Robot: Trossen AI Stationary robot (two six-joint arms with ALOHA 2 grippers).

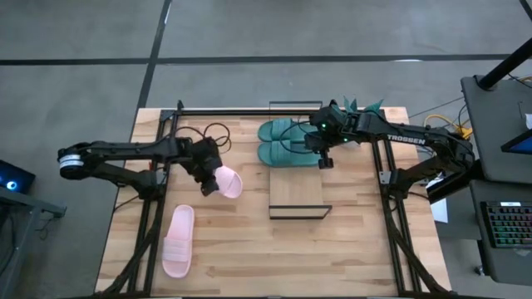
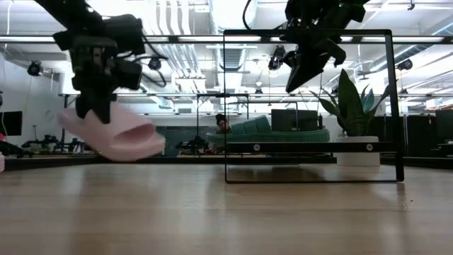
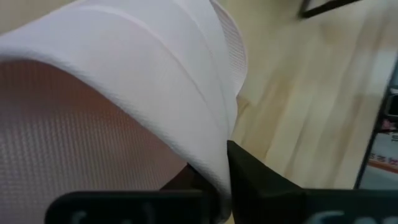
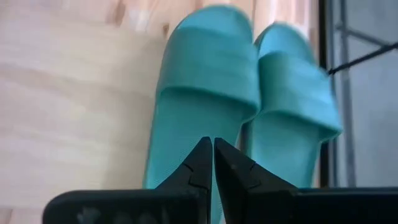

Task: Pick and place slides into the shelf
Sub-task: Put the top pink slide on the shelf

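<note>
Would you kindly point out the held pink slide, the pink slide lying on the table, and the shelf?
held pink slide point(image 1: 227, 182), high view, its strap.
pink slide on the table point(image 1: 178, 241), high view, its footbed.
shelf point(image 1: 297, 190), high view, bare plank.

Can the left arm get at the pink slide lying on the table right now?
Probably not yet: the left gripper is already shut on the other pink slide, held above the table. The lying pink slide sits uncovered near it, so the path looks free once it unloads.
</note>
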